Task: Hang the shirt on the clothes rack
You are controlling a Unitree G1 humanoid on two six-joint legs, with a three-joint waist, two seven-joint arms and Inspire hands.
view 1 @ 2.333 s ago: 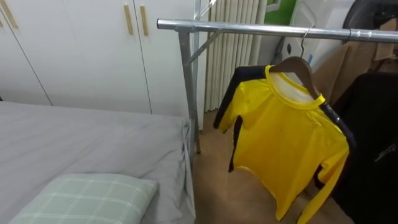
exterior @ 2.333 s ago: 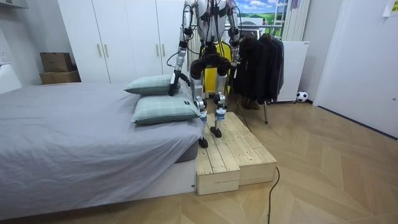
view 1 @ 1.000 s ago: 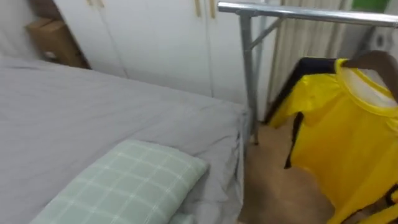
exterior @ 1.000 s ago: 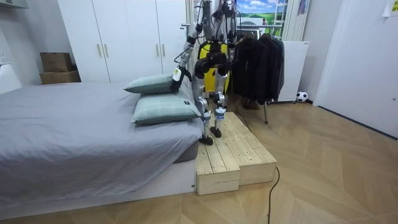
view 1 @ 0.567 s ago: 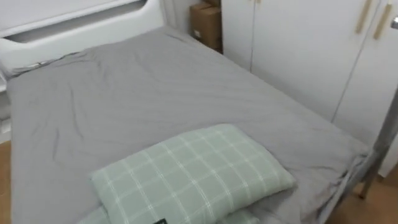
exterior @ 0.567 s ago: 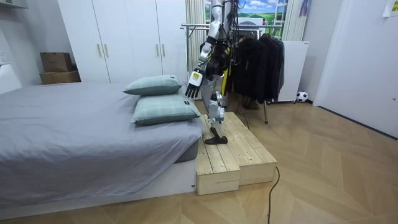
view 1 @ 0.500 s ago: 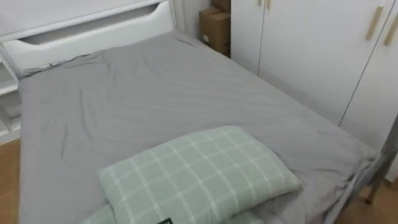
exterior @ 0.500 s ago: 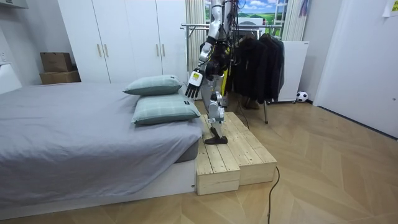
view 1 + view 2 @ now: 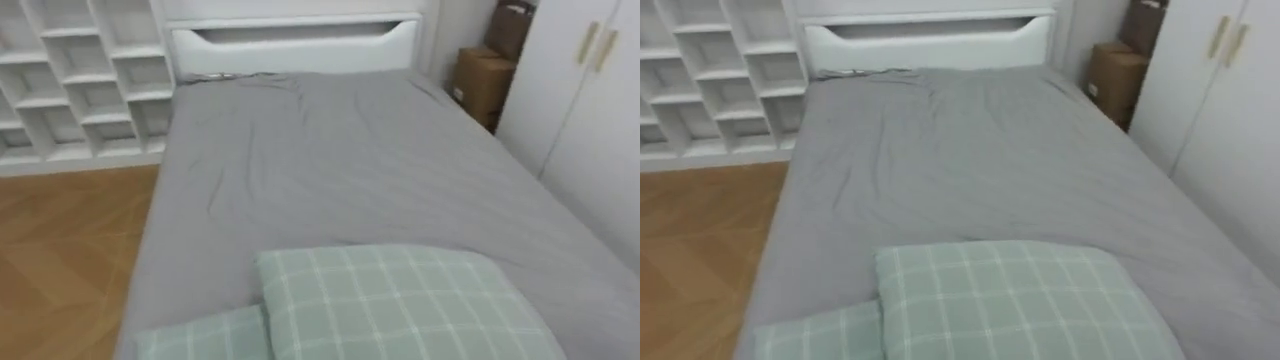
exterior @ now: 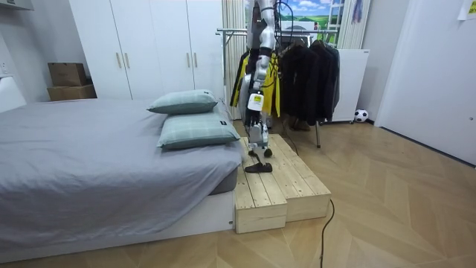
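Observation:
A yellow shirt with dark sleeves (image 10: 269, 74) hangs on the metal clothes rack (image 10: 297, 31), just behind me in the room view. I stand on the wooden platform (image 10: 279, 182) between the rack and the grey bed (image 9: 330, 160), facing along the bed toward its white headboard (image 9: 290, 45). My left hand (image 10: 255, 104) hangs at my side, near the bed's corner and away from the shirt. Nothing shows in it.
Two green checked pillows (image 9: 400, 300) are stacked at the bed's near end. White shelves (image 9: 70, 70) stand left of the headboard. A cardboard box (image 9: 485, 75) sits by the white wardrobe (image 9: 590, 100). Dark coats (image 10: 309, 78) fill the rack's other end.
I have turned from the rack toward the bed, so the eye view has swung from the yellow shirt to the bed and headboard. My left arm has stayed at my side.

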